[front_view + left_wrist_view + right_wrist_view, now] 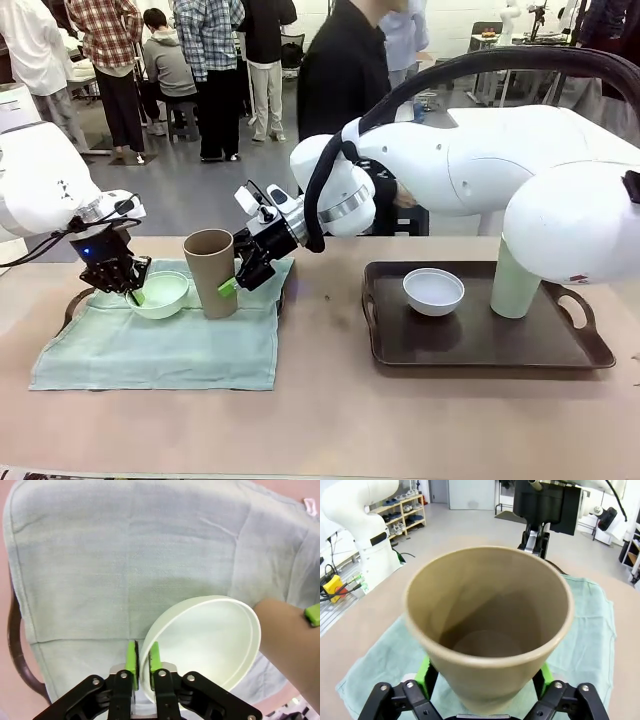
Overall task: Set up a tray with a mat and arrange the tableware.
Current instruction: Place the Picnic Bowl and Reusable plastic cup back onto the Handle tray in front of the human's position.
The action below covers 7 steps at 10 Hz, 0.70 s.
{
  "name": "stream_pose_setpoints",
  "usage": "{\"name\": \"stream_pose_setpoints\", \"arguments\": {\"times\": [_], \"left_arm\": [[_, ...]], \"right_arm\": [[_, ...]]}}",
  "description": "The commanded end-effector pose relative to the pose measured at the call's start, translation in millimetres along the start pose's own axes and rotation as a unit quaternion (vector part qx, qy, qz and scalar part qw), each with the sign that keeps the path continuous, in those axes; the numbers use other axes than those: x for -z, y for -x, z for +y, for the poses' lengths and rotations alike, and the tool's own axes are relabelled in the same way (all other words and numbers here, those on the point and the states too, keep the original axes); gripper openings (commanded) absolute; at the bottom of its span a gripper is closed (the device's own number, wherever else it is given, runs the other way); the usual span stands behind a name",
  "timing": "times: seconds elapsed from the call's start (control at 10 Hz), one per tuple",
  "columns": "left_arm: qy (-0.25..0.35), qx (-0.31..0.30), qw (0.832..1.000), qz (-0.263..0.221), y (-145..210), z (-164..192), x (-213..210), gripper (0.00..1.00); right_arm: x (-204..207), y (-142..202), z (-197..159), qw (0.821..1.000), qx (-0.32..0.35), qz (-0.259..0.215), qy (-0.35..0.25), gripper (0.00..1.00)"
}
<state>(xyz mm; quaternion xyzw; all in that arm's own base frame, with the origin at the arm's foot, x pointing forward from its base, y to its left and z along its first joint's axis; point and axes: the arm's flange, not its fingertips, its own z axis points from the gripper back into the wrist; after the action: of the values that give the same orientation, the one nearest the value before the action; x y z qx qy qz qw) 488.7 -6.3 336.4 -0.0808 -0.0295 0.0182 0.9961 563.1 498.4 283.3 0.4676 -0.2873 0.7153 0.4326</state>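
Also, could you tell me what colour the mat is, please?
Pale grey-green mat, clearest in the left wrist view.

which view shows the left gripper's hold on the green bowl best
Left wrist view: the left gripper pinches the light green bowl by its rim. Front view shows the pinch small, beside the tan cup. Right wrist view: cup blocks it.

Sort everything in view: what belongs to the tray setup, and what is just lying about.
Job: tan-brown cup, light green bowl, green mat, tray under it, whitish bowl, pale green cup, second tray.
Lying about: shoe shelf, yellow box on the metal stand, people standing behind.
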Motion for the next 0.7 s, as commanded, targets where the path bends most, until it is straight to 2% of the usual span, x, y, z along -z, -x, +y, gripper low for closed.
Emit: {"name": "stream_pose_setpoints", "arguments": {"times": [0.0, 0.2, 0.3, 0.4, 0.6], "left_arm": [[0.002, -0.01, 1.0, -0.005, -3, 1, 0, 1.0], [-0.002, -0.022, 1.0, 0.001, 1, 7, -8, 1.0], [-0.006, -0.026, 1.0, 0.001, 3, 11, -13, 0.46], [-0.013, -0.023, 1.0, 0.007, 8, 17, -20, 0.46], [-0.012, -0.025, 1.0, 0.002, 17, 28, -36, 0.46]], "right_arm": [[-2, -3, -4, 1.0, 0.019, 0.007, 0.002, 1.0], [-9, -11, 5, 0.998, 0.064, 0.024, 0.009, 1.0], [-16, -15, 13, 0.996, 0.077, 0.036, 0.02, 1.0], [-27, -19, 25, 0.994, 0.091, 0.043, 0.028, 1.0], [-44, -27, 47, 0.995, 0.076, 0.038, 0.047, 1.0]]}}
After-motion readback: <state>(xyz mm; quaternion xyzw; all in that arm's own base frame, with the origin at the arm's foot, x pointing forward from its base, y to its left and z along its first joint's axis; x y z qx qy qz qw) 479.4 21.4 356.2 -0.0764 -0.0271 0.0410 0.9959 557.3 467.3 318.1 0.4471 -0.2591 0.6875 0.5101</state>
